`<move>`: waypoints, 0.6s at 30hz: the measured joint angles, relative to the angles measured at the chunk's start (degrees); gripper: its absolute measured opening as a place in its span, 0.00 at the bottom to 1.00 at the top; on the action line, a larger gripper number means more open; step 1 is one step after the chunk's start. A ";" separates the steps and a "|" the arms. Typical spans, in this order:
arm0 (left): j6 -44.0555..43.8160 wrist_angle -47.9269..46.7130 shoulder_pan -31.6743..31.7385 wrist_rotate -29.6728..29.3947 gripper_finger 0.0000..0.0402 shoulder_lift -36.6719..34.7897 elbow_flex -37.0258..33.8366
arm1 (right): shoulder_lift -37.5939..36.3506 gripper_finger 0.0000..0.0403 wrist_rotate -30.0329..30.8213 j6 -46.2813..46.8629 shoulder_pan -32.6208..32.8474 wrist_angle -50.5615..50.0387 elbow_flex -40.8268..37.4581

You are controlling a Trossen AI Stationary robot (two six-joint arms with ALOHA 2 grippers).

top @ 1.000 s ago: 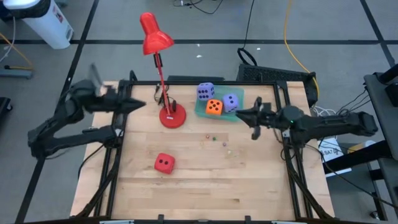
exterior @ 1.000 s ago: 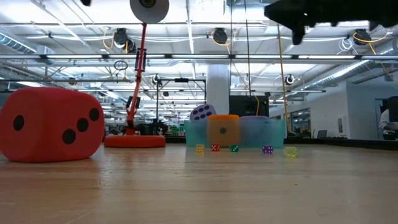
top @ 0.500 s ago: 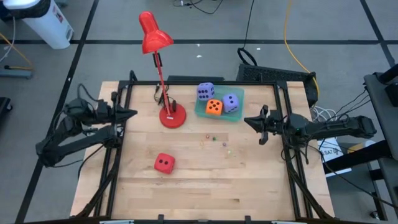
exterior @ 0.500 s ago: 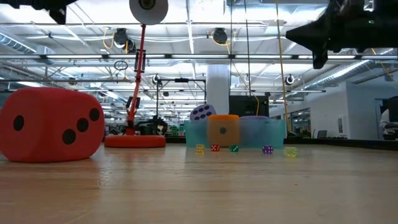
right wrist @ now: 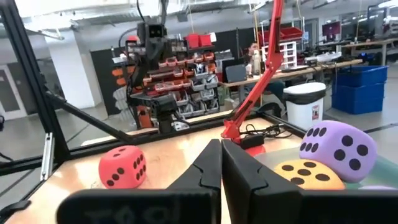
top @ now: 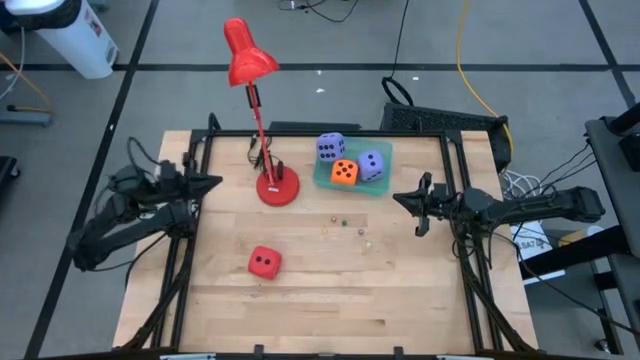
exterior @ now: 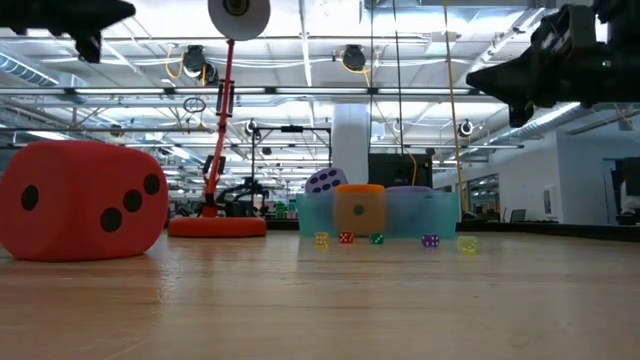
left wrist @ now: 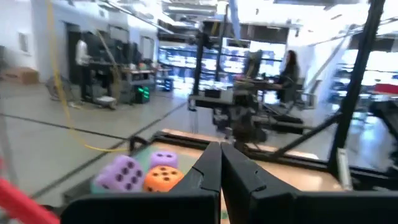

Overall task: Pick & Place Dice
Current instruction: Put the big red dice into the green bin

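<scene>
Red die point(top: 264, 262) alone at lower centre, three dice seemingly in teal tray point(top: 323, 178) upper centre, left gripper point(top: 214, 181) and right gripper point(top: 401, 197) closed, empty, at frame's sides.

Bright even overhead light, ceiling strip lamps point(exterior: 300, 20) glaring in low view, soft shadows on table point(top: 330, 280), left wrist bkgd blurred.

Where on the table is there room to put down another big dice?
The bare wood right of the red dice and along the table's near edge is free. So is the patch between the lamp and that dice. It's crowded at the green tray and the tiny dice before it.
</scene>
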 joint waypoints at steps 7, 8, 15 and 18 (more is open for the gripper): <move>-2.56 9.56 0.00 2.22 0.01 2.41 -13.62 | 0.74 0.00 -0.17 0.91 0.01 6.65 -3.48; -1.91 10.44 0.00 3.32 0.01 2.78 -15.42 | 0.96 0.00 -0.16 0.97 0.02 6.64 -3.49; 1.45 12.22 -0.03 5.91 0.01 2.85 -21.23 | 4.21 0.00 0.00 1.42 0.02 6.61 -3.59; 5.89 12.11 -0.42 6.61 0.01 3.02 -21.28 | 6.09 0.00 0.17 1.44 0.02 6.53 -3.66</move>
